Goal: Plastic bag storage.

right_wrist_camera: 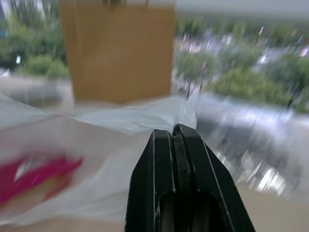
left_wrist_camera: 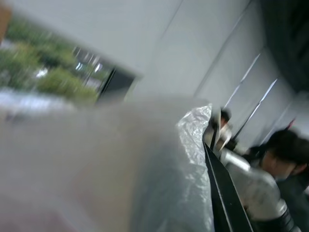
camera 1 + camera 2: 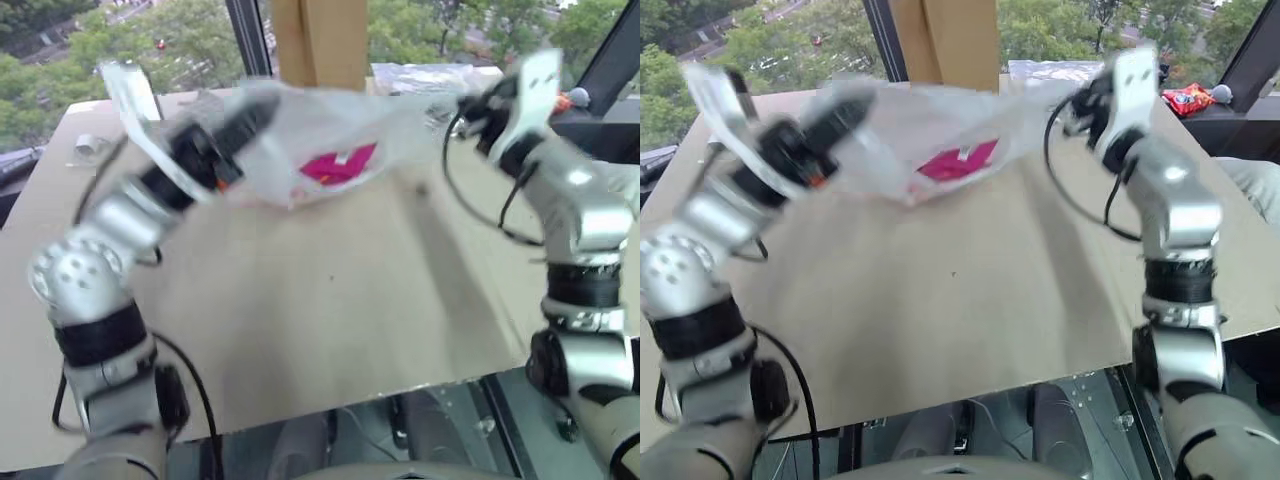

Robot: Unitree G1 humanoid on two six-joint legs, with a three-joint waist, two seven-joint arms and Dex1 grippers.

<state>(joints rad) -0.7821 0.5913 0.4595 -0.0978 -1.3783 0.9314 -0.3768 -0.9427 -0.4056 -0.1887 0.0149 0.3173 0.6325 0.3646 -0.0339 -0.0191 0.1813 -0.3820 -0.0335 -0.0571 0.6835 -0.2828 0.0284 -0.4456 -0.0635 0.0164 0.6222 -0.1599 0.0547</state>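
1. Translucent white film spans the upper middle of your head views: the plastic bag (image 3: 330, 150), with its pink print, hangs stretched between both grippers above the cardboard-brown table (image 3: 330, 300), clear of the surface. Your left gripper (image 3: 262, 108) pinches one end, your right gripper (image 3: 470, 105) the other. A tall brown paper bag (image 3: 320, 40) stands just behind the plastic bag. A red packet (image 3: 1185, 98) lies on the dark ledge beyond the table's far right, well apart.
2. Your left wrist view has crinkled film draped over the gripper, hiding part of the fingers. A person's dark hair (image 2: 289, 145) shows beyond.
3. Your right wrist view shows the black fingers (image 1: 164, 164) pressed together on a pinch of the bag's edge, the paper bag straight ahead.
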